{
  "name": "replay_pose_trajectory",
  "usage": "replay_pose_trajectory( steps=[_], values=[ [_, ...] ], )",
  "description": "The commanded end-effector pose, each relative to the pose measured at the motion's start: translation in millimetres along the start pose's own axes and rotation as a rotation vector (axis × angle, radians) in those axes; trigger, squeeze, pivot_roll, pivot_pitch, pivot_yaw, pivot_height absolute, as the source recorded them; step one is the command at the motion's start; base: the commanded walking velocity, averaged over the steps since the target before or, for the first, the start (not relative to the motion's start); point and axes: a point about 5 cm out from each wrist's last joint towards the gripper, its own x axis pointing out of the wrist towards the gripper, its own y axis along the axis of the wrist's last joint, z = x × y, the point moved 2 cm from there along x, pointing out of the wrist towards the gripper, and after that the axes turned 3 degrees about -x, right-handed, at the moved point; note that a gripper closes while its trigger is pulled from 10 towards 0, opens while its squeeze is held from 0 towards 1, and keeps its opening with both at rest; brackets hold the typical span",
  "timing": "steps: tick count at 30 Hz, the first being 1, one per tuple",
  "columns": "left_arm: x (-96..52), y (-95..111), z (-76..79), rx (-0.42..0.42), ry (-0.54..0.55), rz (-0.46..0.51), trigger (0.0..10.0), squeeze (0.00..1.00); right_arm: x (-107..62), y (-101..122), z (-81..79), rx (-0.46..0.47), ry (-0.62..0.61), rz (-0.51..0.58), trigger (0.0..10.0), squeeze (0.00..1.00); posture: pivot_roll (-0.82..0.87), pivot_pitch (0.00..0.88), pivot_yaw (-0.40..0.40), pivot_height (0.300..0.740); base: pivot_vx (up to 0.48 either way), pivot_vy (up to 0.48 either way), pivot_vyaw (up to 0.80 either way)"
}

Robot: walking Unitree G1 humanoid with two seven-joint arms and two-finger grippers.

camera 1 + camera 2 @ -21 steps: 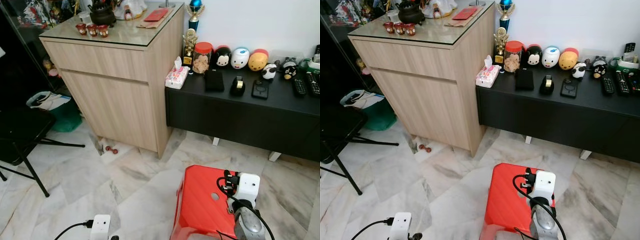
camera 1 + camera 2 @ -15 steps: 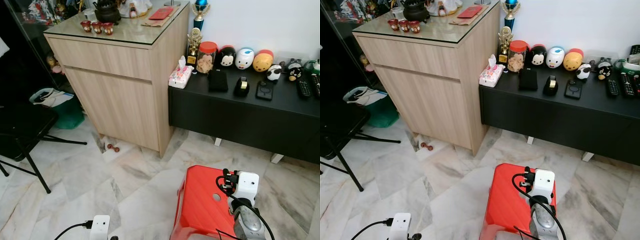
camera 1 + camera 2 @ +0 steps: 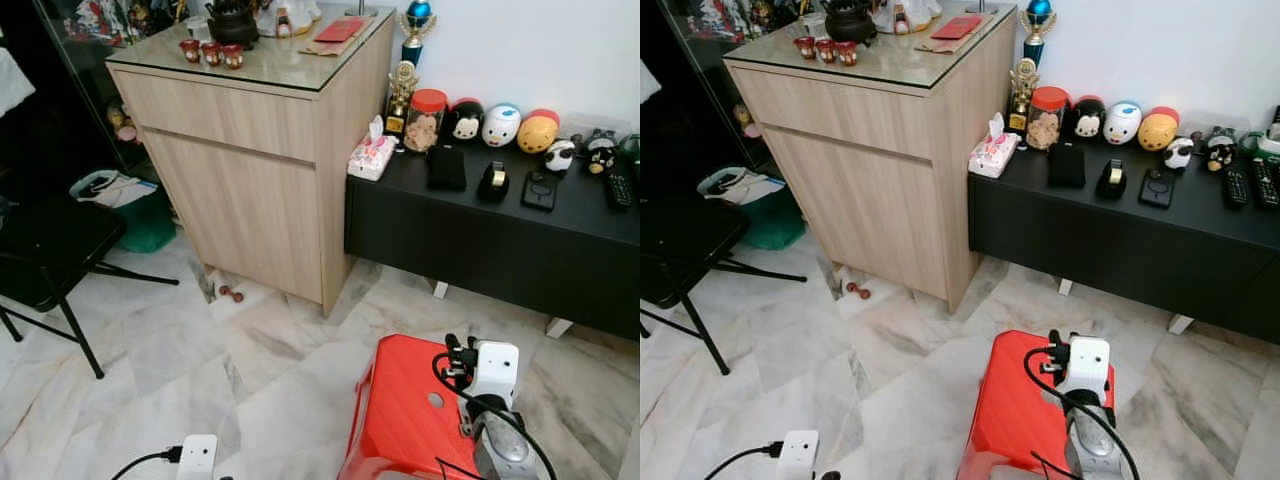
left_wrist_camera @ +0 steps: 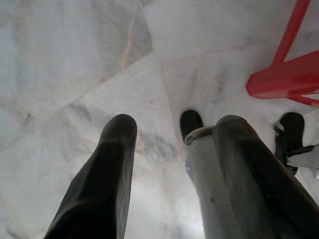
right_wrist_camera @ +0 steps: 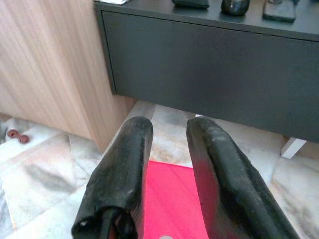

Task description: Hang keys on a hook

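My left gripper (image 4: 174, 130) hangs low over the marble floor (image 4: 75, 59), its two black fingers spread apart with nothing between them; it is open. My right gripper (image 5: 168, 130) is over the red plastic stool (image 3: 405, 415) and points toward the low black sideboard (image 5: 209, 59). Its fingers stand apart with nothing held, so it is open. In the eye views the white wrist camera box of the right arm (image 3: 495, 366) sits above the stool, and that of the left arm (image 3: 198, 455) is at the bottom edge.
A tall wooden cabinet (image 3: 250, 160) with a glass top stands ahead on the left. The sideboard (image 3: 500, 235) carries figurines, a tissue pack (image 3: 370, 157), a jar and remotes. A black folding chair (image 3: 45, 250) and a green bin (image 3: 140, 215) are at the left.
The room in the picture has shifted right and tilted clockwise, so the camera has turned slightly. Both arms keep the same pose.
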Motion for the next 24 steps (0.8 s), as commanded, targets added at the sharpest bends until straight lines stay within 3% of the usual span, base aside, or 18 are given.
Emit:
replay_pose_trajectory(
  steps=[1,11,24],
  values=[
    [-0.9,-5.5,-0.1,-0.015,0.007,-0.011,10.0,0.0,0.0,0.1,0.6,-0.009,0.008,-0.003,10.0,0.0,-0.1,0.0,-0.003,0.74,0.0,0.0,0.0],
    [-1.0,-6.1,1.8,-0.018,0.003,-0.014,10.0,0.0,8.7,11.0,-1.7,-0.015,0.012,0.016,10.0,0.0,-0.1,0.0,-0.013,0.74,0.0,0.0,0.0],
    [-0.7,-4.3,-0.7,-0.013,0.009,-0.012,10.0,0.0,6.7,2.9,5.1,-0.03,-0.032,-0.039,10.0,0.0,-0.1,0.003,-0.005,0.74,0.0,0.0,0.0]
  ],
)
